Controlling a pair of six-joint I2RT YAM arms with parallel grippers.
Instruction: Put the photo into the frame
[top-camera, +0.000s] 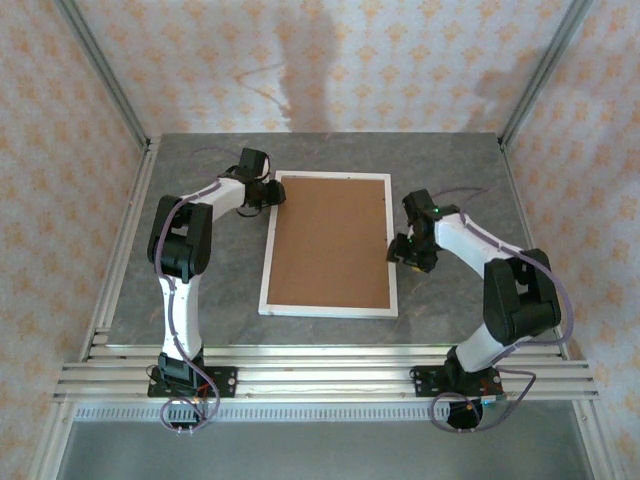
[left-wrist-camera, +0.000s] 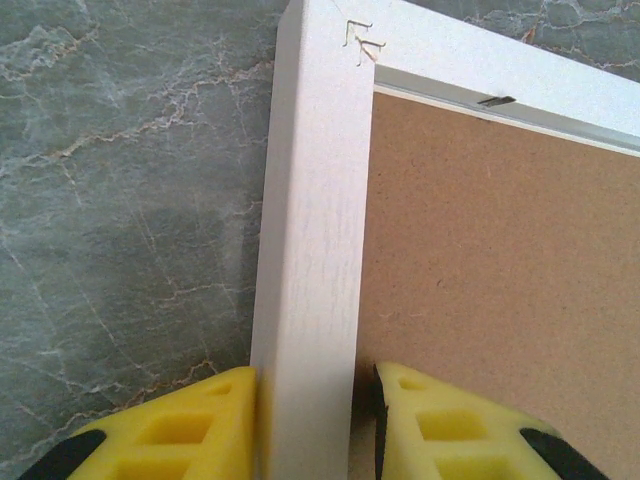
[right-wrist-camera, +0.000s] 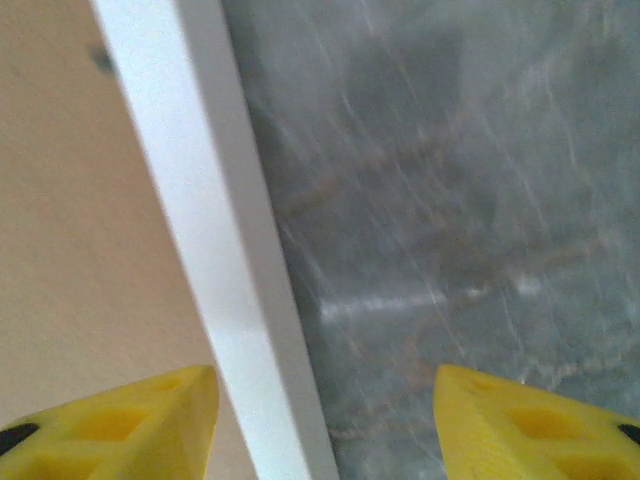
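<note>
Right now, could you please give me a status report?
Left gripper clamped on the frame, left border. Right gripper open, astride right border. Backing board in place, covering the opening.

This is a robot test cell in a lab. The table under the jaws is a grey marble-look sheet, boxed in by aluminium posts and wallpapered panels beyond the jaws and to either side. Behind the jaws, slotted aluminium rails carry the left arm and right arm, bolted down, with loose cables trailing.
</note>
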